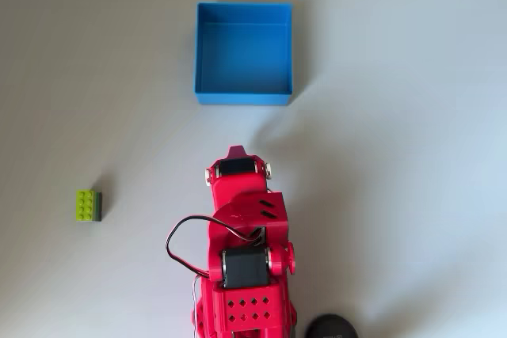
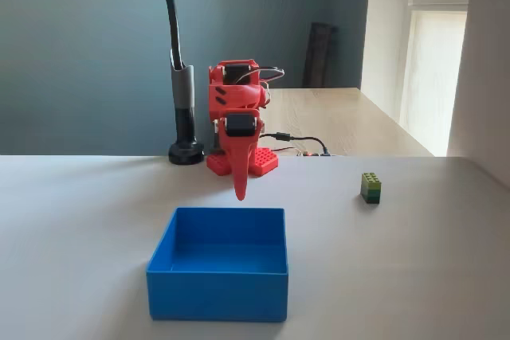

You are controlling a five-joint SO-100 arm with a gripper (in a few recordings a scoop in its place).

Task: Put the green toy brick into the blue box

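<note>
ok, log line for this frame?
gripper: shut, empty, raised behind box | brick: on table, untouched | box: empty | stage: pre-grasp

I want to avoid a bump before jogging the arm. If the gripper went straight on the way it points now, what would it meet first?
The gripper points down, its tip hanging short of the blue box. Going straight down, it would probably meet the bare table just before the box wall, though depth is unclear. The green toy brick lies well aside.

green toy brick (image 1: 89,205) upright on table; blue box (image 1: 243,97) well apart
</note>
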